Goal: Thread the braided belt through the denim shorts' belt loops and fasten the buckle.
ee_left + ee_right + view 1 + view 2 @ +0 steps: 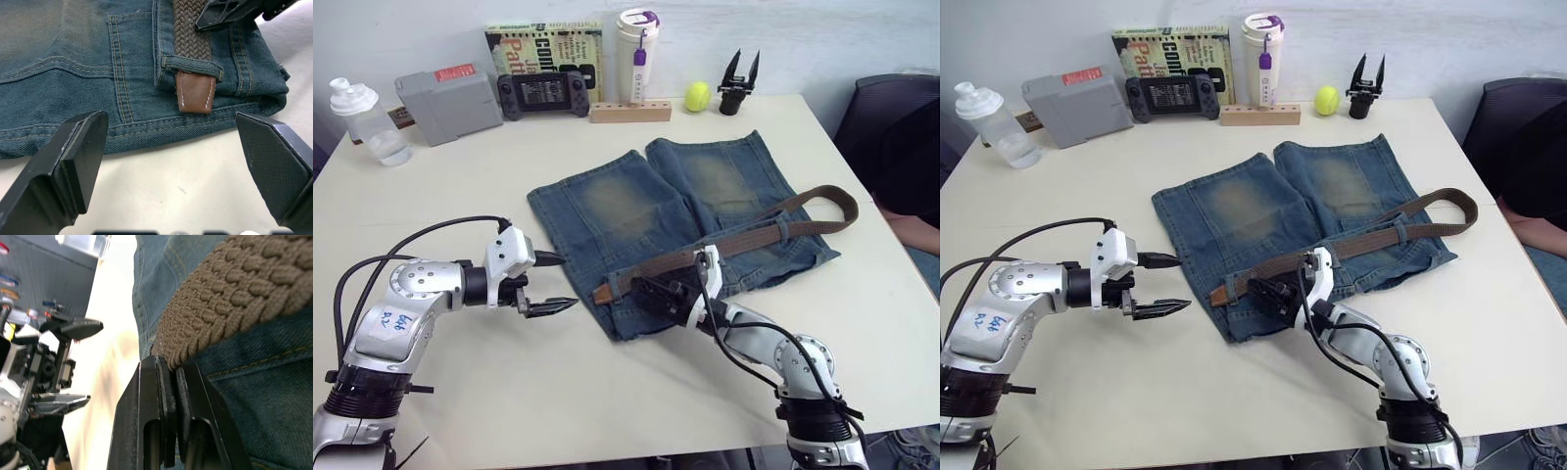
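Note:
The denim shorts (636, 201) lie flat mid-table, waistband toward me. Along the waistband runs the braided belt (754, 238); its tan leather end (195, 91) pokes out of a belt loop (191, 66) at the left corner. At the right, the belt curls back in a bend (845, 204) over the table. The buckle is hidden. My right gripper (652, 291) rests on the waistband just right of the tan end, shut on the braided belt (215, 318). Above bare table left of the shorts, my left gripper (554, 283) is open, its fingers (78, 152) pointing at the tan end.
Along the far edge stand a clear bottle (370, 122), a grey box (448, 103), a game controller (543, 93), a book (543, 44), a white tumbler (637, 54), a wooden block (630, 112), a tennis ball (697, 96) and a loose black gripper (738, 86). A person's arm (913, 231) is at the right.

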Robot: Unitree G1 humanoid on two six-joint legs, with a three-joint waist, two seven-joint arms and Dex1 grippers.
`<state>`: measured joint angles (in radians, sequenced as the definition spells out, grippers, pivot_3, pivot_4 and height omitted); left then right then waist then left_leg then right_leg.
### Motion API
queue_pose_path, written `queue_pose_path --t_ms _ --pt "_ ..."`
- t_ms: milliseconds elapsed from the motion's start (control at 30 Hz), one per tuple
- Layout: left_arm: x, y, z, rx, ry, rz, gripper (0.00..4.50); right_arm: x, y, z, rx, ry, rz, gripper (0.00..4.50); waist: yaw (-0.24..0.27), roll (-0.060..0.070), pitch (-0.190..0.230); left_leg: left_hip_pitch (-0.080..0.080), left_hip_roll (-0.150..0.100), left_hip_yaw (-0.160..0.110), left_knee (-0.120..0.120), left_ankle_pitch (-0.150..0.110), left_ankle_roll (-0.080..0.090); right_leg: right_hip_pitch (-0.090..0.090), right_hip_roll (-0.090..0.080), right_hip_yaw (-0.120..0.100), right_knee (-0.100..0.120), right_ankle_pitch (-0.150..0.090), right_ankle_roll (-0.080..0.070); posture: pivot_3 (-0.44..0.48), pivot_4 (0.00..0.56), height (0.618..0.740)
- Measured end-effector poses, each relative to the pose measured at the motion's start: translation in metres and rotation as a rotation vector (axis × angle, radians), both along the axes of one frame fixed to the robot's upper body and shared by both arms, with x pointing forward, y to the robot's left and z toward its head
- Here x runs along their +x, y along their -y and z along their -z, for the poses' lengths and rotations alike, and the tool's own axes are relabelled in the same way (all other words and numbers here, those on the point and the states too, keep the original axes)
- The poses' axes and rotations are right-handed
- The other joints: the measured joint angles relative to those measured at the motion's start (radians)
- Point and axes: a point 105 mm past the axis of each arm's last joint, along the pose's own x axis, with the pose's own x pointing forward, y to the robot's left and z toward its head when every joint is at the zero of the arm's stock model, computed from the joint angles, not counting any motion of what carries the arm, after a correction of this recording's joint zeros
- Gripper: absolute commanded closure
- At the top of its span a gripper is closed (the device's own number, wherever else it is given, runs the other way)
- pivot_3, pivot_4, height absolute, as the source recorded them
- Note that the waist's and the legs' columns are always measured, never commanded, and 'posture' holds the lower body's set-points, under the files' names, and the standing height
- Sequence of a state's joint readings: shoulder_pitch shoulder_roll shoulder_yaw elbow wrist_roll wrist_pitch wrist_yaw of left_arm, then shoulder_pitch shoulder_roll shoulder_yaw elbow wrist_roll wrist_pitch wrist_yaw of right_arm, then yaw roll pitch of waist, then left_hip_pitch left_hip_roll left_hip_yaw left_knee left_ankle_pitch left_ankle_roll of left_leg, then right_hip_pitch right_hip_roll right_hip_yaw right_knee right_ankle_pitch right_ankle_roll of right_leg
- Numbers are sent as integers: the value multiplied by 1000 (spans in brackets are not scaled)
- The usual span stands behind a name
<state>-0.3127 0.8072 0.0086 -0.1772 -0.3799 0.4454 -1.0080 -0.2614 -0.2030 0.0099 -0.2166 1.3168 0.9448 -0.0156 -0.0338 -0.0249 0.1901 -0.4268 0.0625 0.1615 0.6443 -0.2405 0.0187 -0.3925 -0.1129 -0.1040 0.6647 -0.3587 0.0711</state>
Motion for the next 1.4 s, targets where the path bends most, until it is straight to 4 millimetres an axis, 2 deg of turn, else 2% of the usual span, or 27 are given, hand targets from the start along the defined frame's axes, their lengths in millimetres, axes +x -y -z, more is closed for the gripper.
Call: queue_pose_path --t_ms 133,233,367,433,533,633,667,767,900,1100,1233,1400 --pt "-2 6 3 46 48 49 0 0 -9 0 -16 17 -15 4468 -3 0 0 0 0 0 -1 0 -1 0 0 0 0 0 0 0 150 709" --pt "-1 11 2 66 95 78 0 0 -7 1 -33 14 -21 3401 -1 0 0 0 0 0 -1 0 -1 0 0 0 0 0 0 0 150 709" --pt "4 14 3 126 170 118 0 -6 -1 2 -54 21 -44 1491 3 0 0 0 0 1 -1 0 0 -1 0 0 0 0 0 0 150 709" --pt "3 19 5 144 201 156 0 -8 13 -4 -126 96 -39 532 5 0 0 -1 -1 1 0 -1 1 0 -1 0 -1 0 0 0 150 709" --pt "7 23 3 154 243 175 0 -9 36 -16 -239 208 -19 532 8 0 0 -1 -1 0 1 -1 1 0 -1 -1 -1 0 0 0 150 709" --pt "6 27 0 165 272 206 0 -14 48 -26 -304 281 -40 532 7 0 0 -1 -1 0 0 -1 2 0 -1 -1 -1 0 0 0 150 709" --pt "6 30 -1 168 284 222 0 -15 50 -28 -330 303 -50 1082 5 0 0 -1 0 0 0 -1 1 0 -1 -1 -1 0 0 0 150 709" --pt "7 38 -2 173 330 238 0 -20 53 -30 -387 337 -93 2295 5 0 0 -1 0 1 0 -1 1 0 0 -1 -1 0 0 0 150 709" --pt "7 46 -1 210 421 263 0 -23 57 -26 -525 391 -142 4437 7 0 0 -1 0 1 1 -1 2 0 0 -1 -1 0 0 0 150 709" --pt "5 50 11 293 496 291 0 -17 63 -23 -590 412 -108 4437 7 0 0 -1 0 1 1 -1 2 0 0 -1 -1 0 0 0 150 709" --pt "12 46 23 367 523 254 0 -13 65 -17 -617 411 -93 4437 8 0 0 -1 0 1 1 -1 2 0 0 -1 -1 0 0 0 150 709" --pt "19 50 22 371 572 198 0 -13 64 -15 -617 422 -108 4437 8 0 0 -1 0 1 2 -1 2 0 -1 -1 -1 0 0 0 150 709"
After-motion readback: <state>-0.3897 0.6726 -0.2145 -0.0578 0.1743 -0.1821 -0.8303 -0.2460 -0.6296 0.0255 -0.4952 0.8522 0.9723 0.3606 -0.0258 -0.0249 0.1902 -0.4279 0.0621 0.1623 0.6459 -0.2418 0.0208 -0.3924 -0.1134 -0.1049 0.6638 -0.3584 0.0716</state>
